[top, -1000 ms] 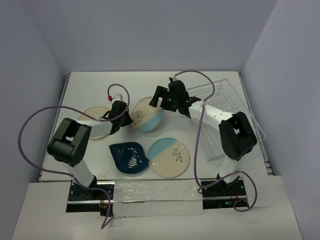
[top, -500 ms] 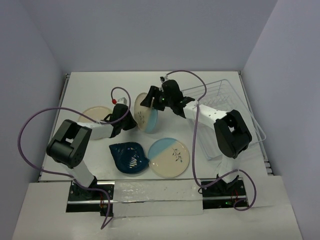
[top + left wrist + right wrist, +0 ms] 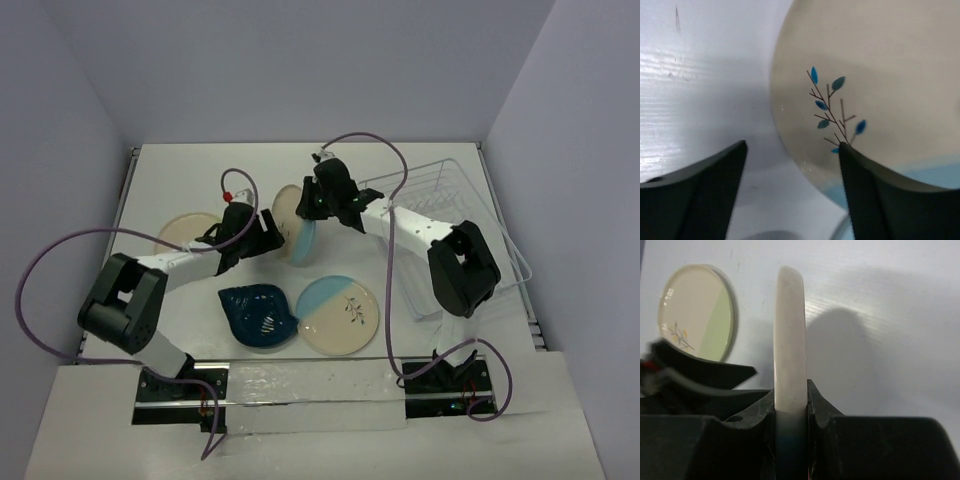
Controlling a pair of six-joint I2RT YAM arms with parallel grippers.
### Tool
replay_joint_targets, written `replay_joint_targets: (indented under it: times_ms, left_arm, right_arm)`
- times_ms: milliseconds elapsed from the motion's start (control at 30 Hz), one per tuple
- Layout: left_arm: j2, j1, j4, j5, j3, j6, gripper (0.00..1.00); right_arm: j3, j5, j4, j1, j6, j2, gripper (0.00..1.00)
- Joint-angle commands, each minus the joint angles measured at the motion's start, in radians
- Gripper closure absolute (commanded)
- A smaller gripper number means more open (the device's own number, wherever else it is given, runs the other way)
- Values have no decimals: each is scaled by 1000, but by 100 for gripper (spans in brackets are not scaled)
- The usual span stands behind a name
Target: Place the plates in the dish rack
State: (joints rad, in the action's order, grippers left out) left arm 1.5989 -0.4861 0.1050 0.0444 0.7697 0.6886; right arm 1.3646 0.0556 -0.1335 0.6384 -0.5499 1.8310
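A cream-and-light-blue plate [image 3: 294,228] with a dark sprig stands on edge at mid-table. My right gripper [image 3: 309,207] is shut on its upper rim. The right wrist view shows this plate [image 3: 790,335] edge-on, pinched between the pads of the right gripper [image 3: 790,396]. My left gripper [image 3: 264,233] stands open just left of it. In the left wrist view the sprig face of the plate [image 3: 870,70] fills the right of the frame beyond the spread left gripper [image 3: 792,150]. A second sprig plate [image 3: 338,313], a dark teal leaf dish [image 3: 258,315] and a pale yellow plate [image 3: 184,232] lie flat. The dish rack [image 3: 470,195] stands at the right.
The right arm reaches across from the rack side, its purple cable looping above it. The pale yellow plate [image 3: 697,312] shows far left in the right wrist view, with the left gripper's dark finger [image 3: 710,376] below it. Grey walls close in the table's back and sides.
The plate was tipped from leaning to standing on edge. My right gripper shut on its rim, and my left gripper let go and opened.
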Motion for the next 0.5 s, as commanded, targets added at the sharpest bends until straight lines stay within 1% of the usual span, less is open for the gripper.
replay_joint_targets:
  times_ms: [0, 100, 133, 167, 200, 300, 400, 467]
  left_arm:
    - [-174, -6, -21, 46, 112, -47, 10]
    - [-264, -6, -53, 71, 170, -79, 1]
    - [-284, -6, -66, 89, 189, -89, 1]
    - [-284, -6, -67, 89, 189, -89, 1]
    - [-311, -6, -64, 106, 194, -101, 1]
    - [-355, -5, -43, 128, 172, -127, 0]
    - [-386, 0, -23, 150, 148, -139, 1]
    - [-395, 5, -22, 156, 139, -147, 1]
  right_arm:
    - [156, -132, 2, 9, 236, -169, 100]
    - [216, -175, -4, -8, 364, -262, 100]
    - [232, -174, -12, -22, 399, -295, 100]
    - [232, -174, -12, -22, 400, -296, 100]
    - [250, -136, -34, -61, 436, -342, 100]
    - [257, -99, -84, -161, 524, -423, 100]
    - [255, -125, -124, -229, 603, -487, 100]
    - [257, -169, -168, -289, 657, -506, 100]
